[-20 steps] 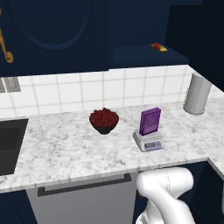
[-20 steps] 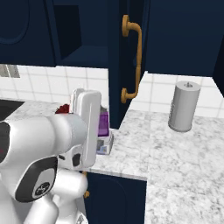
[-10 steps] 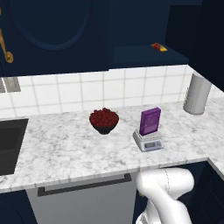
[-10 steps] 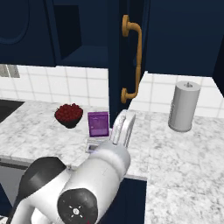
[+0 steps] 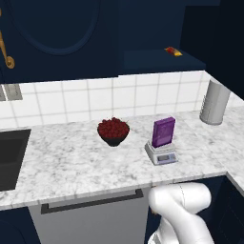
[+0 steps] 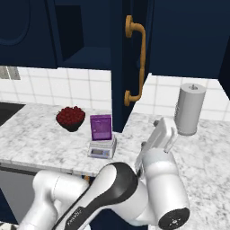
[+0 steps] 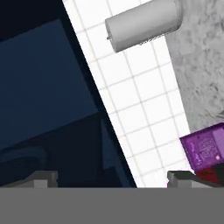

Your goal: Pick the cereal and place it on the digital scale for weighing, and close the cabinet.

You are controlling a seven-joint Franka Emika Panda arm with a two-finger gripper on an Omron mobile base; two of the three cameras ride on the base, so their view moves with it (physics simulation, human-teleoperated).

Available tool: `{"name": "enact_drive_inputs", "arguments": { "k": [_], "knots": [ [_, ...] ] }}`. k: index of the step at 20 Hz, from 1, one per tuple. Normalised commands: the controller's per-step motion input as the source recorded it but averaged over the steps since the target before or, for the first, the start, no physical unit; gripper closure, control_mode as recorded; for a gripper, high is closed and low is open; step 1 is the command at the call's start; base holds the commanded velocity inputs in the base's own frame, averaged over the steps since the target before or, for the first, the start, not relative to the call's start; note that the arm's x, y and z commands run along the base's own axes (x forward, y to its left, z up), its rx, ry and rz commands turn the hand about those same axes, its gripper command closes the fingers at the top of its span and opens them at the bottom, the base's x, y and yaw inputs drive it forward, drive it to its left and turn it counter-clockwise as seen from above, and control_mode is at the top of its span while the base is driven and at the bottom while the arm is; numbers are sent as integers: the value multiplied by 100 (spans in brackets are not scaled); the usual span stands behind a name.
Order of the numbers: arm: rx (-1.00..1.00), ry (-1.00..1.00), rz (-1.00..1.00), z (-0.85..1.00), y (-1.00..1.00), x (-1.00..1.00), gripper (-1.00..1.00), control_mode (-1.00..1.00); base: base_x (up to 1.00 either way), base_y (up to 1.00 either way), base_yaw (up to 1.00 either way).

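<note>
I see the cereal (image 5: 163,131) standing upright on the digital scale (image 5: 161,153), so I judge the weighing step done and the cabinet (image 6: 117,58) door, open with its gold handle (image 6: 136,63) facing me, the step in hand. My gripper (image 6: 162,133) hangs with jaws spread, empty. Next I need to reach that door and push it shut, though its hinge side is hard to make out.

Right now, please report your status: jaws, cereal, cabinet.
Jaws open, empty. Cereal upright on digital scale. Cabinet door open, edge-on above counter, nothing in its swing.
</note>
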Motion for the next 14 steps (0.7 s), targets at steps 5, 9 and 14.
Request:
{"name": "enact_drive_inputs", "arguments": {
  "k": [5,9,14],
  "knots": [
    [9,-10,45,42,-29,15,-100,-100,0,0,0],
    [2,-20,30,55,21,14,-100,-100,0,0,0],
    [7,-22,14,69,39,45,-100,-100,0,0,0]
  ]
}}
